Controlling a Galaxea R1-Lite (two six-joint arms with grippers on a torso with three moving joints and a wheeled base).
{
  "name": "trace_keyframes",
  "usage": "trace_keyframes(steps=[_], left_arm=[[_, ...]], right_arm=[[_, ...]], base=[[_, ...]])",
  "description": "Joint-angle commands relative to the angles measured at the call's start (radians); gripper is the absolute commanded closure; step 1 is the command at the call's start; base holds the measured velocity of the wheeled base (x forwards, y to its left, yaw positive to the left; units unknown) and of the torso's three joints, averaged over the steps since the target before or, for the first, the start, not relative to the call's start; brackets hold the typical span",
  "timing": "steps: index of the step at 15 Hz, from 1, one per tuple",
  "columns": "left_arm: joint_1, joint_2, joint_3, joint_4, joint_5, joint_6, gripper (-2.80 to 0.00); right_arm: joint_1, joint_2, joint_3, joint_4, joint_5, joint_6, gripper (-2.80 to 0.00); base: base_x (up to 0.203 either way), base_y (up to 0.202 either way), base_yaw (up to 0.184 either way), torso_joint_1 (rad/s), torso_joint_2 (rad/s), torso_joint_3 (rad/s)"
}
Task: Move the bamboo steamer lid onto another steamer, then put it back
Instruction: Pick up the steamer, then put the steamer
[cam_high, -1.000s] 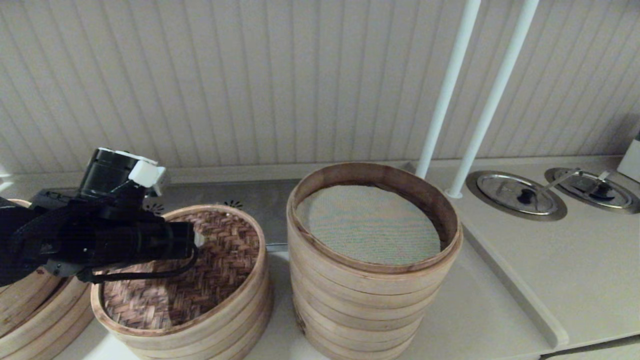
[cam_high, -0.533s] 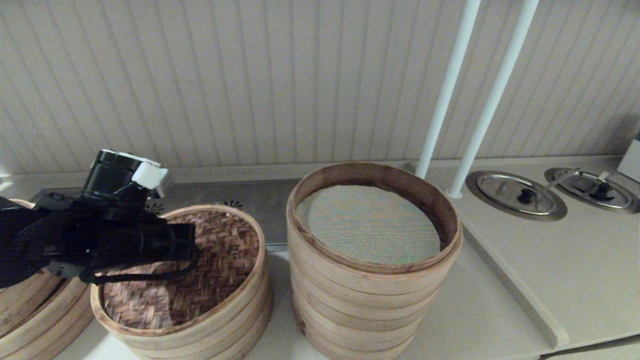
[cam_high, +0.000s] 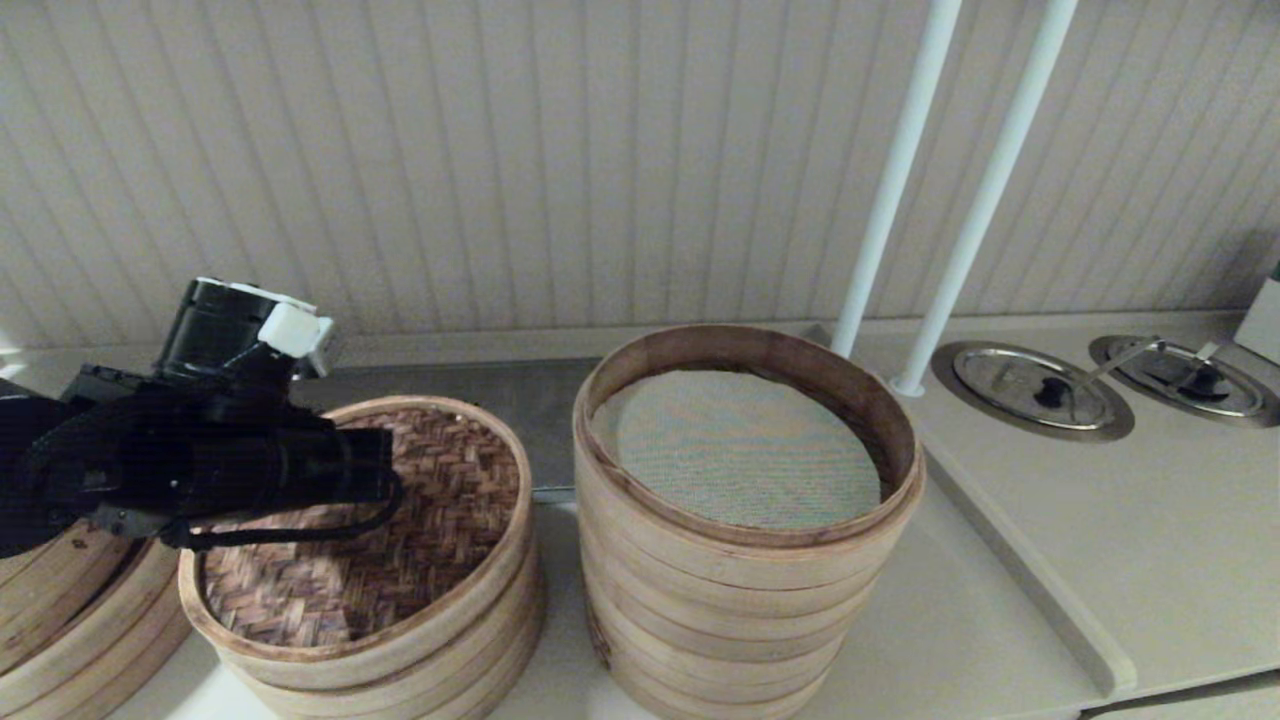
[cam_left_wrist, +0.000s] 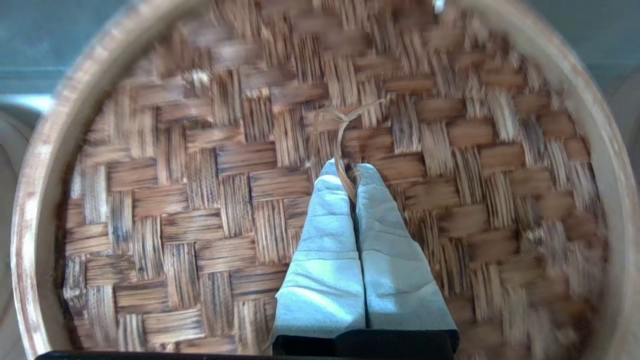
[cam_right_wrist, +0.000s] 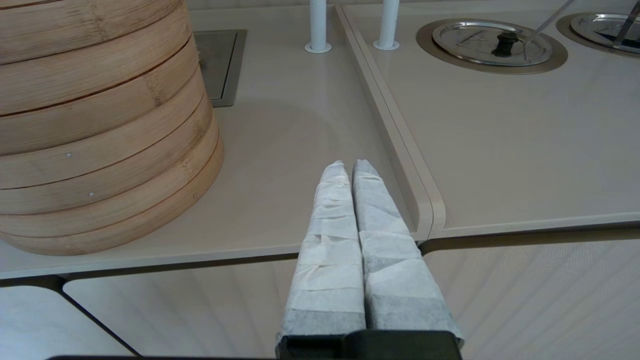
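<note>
The bamboo steamer lid (cam_high: 450, 520) lies woven face up over a low steamer (cam_high: 440, 665) at the left, raised a little off it. My left gripper (cam_left_wrist: 347, 172) reaches down to the middle of the lid (cam_left_wrist: 200, 200) and is shut on the thin bamboo strand handle (cam_left_wrist: 342, 135) there. To the right of the lid stands the tall stack of steamer rings (cam_high: 745, 590), open at the top, with its grey-green mesh liner (cam_high: 735, 450) showing. My right gripper (cam_right_wrist: 348, 165) is shut and empty over the counter's front edge, beside the stack (cam_right_wrist: 100, 125).
Tilted bamboo trays (cam_high: 60, 610) lean at the far left, close to my left arm. Two white poles (cam_high: 890, 190) rise behind the tall stack. Steel lids (cam_high: 1035, 390) sit sunk in the raised counter at the right. A panelled wall runs along the back.
The lid has come up slightly with my left gripper; its far rim now covers the vent holes behind it. The tall stack has not moved.
</note>
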Motion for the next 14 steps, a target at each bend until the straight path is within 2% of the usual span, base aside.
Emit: trace_keyframes(steps=[1, 7, 10, 14], left_arm=[[0.007, -0.027, -0.019, -0.001, 0.003, -0.001, 0.00], [0.007, -0.088, -0.038, 0.018, 0.002, 0.005, 0.00], [0.007, -0.133, -0.105, 0.108, -0.007, 0.004, 0.00], [0.007, -0.184, -0.184, 0.165, -0.011, 0.004, 0.00]], right_arm=[[0.000, 0.001, 0.002, 0.000, 0.000, 0.000, 0.00], [0.000, 0.001, 0.002, 0.000, 0.000, 0.000, 0.00], [0.000, 0.001, 0.002, 0.000, 0.000, 0.000, 0.00], [0.000, 0.001, 0.003, 0.000, 0.001, 0.000, 0.00]], base=[[0.000, 0.000, 0.000, 0.000, 0.00, 0.000], [0.000, 0.000, 0.000, 0.000, 0.00, 0.000], [0.000, 0.000, 0.000, 0.000, 0.00, 0.000], [0.000, 0.000, 0.000, 0.000, 0.00, 0.000]])
